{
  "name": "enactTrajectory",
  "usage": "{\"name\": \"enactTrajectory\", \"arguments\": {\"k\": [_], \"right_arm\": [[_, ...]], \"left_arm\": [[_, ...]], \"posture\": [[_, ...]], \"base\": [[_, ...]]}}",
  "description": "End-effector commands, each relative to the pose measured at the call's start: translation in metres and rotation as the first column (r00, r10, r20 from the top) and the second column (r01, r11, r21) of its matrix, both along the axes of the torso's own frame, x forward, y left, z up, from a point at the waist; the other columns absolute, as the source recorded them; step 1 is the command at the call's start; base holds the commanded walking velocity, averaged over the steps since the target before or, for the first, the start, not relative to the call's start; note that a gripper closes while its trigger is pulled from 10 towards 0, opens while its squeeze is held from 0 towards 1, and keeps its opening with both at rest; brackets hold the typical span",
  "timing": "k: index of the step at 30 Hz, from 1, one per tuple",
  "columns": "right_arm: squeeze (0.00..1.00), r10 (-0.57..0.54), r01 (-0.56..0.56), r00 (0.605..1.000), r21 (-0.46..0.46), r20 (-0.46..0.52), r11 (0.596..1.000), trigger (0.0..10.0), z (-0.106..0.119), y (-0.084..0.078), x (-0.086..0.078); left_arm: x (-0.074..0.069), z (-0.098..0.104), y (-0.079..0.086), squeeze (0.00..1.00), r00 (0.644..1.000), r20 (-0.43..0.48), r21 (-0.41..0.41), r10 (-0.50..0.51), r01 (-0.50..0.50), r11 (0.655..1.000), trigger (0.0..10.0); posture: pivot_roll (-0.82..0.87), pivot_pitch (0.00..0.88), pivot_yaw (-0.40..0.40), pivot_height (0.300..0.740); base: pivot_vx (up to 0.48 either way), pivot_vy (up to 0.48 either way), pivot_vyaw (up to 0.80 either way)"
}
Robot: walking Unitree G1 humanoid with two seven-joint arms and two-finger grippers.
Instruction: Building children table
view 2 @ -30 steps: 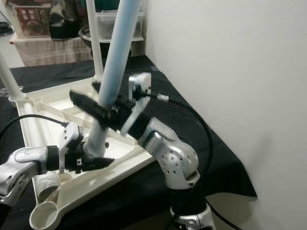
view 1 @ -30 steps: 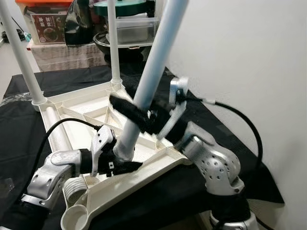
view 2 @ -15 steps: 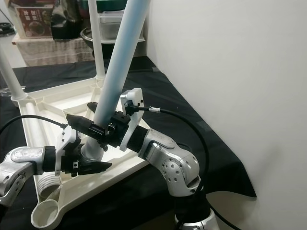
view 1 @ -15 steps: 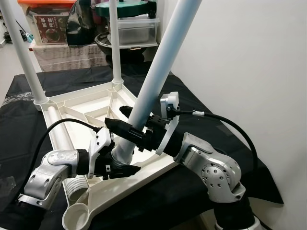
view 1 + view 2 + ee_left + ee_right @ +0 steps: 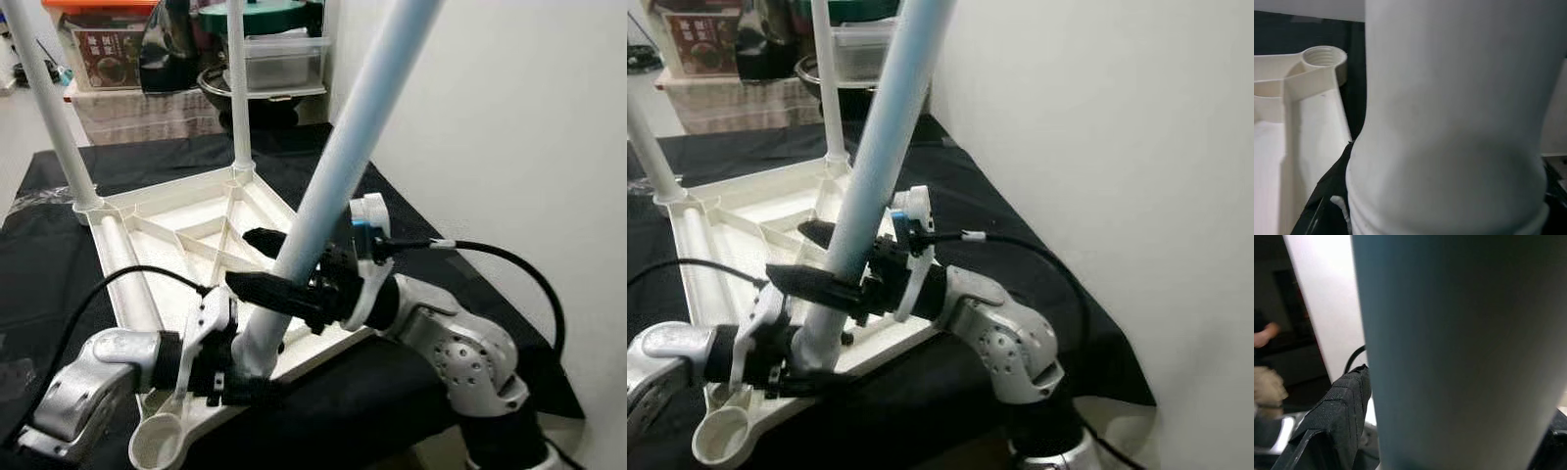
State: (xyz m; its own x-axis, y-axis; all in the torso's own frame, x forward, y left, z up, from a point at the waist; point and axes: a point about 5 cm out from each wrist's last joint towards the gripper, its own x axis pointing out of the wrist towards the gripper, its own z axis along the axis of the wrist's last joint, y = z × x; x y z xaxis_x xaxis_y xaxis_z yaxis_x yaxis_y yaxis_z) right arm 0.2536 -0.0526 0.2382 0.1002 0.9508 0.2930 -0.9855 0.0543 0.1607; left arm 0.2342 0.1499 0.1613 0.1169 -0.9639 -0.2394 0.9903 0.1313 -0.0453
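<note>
Upturned cream plastic children's tabletop (image 5: 186, 211) lying on a black-draped bench (image 5: 49, 255), around the middle of its width. Long white tubular plastic leg (image 5: 338, 181) leaning steeply, foot over the tabletop's near edge, between the two near corners. Left gripper (image 5: 240, 377) clamped around the leg's flared base; right gripper (image 5: 263, 264) just above, black fingers (image 5: 265, 286) closed on either side of the shaft. Two more white legs (image 5: 54, 117) upright at the far corners.

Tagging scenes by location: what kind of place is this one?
Probably a lived-in home or storage corner, used as a work area: a black-draped table holding the upturned white tabletop, stacked plastic bins and a printed box behind, beside a plain white wall.
</note>
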Motion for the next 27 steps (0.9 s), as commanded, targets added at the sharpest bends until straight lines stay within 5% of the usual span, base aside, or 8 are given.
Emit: {"name": "enactTrajectory", "arguments": {"k": [1, 8, 9, 11, 12, 14, 15, 27], "right_arm": [[0.0, 0.059, -0.059, 0.998, -0.001, 0.013, 0.998, 10.0, -0.001, 0.004, -0.007], [0.0, 0.112, -0.112, 0.994, -0.008, 0.005, 0.994, 10.0, -0.004, 0.001, -0.01], [0.0, 0.129, -0.129, 0.992, 0.006, -0.003, 0.992, 5.8, -0.004, 0.0, -0.01], [0.0, 0.134, -0.134, 0.991, 0.012, -0.004, 0.991, 5.8, -0.004, -0.001, -0.011], [0.0, 0.138, -0.138, 0.99, 0.02, 0.002, 0.99, 3.1, -0.003, -0.001, -0.011], [0.0, 0.142, -0.142, 0.99, 0.024, 0.007, 0.99, 3.1, -0.002, -0.001, -0.011], [0.0, 0.146, -0.147, 0.989, 0.039, 0.018, 0.988, 0.0, -0.001, -0.001, -0.012], [0.0, 0.155, -0.155, 0.988, 0.087, 0.008, 0.984, 0.0, -0.001, -0.001, -0.015]], "left_arm": [[-0.006, 0.004, -0.002, 0.0, 0.999, 0.002, 0.006, -0.046, 0.046, 0.999, 10.0], [-0.013, 0.0, 0.002, 0.0, 0.998, -0.026, 0.032, -0.055, 0.055, 0.998, 10.0], [-0.014, 0.001, 0.001, 0.0, 0.998, -0.031, 0.026, -0.056, 0.057, 0.998, 10.0], [-0.014, 0.001, 0.0, 0.0, 0.998, -0.033, 0.023, -0.058, 0.058, 0.998, 10.0], [-0.015, 0.0, -0.001, 0.0, 0.997, -0.038, 0.022, -0.063, 0.064, 0.998, 10.0], [-0.016, 0.0, -0.002, 0.0, 0.997, -0.043, 0.021, -0.066, 0.067, 0.998, 10.0], [-0.016, -0.001, -0.002, 0.0, 0.997, -0.046, 0.023, -0.069, 0.07, 0.997, 10.0], [-0.014, -0.002, -0.002, 0.0, 0.997, -0.044, 0.03, -0.065, 0.066, 0.997, 10.0]], "posture": [[-0.01, 0.0, -0.058, 0.74], [0.0, 0.0, -0.064, 0.74], [0.0, 0.0, -0.064, 0.74], [0.0, 0.0, -0.064, 0.74], [0.0, 0.0, -0.064, 0.74], [0.0, 0.0, -0.064, 0.74], [-0.01, 0.0, -0.063, 0.74], [-0.01, 0.0, -0.061, 0.74]], "base": [[0.0, 0.0, 0.0], [0.0, 0.0, 0.0], [0.0, 0.0, 0.0], [0.0, 0.0, 0.0], [0.0, 0.0, 0.0], [0.0, 0.0, 0.0], [0.0, 0.0, 0.0], [0.0, 0.0, 0.0]]}}
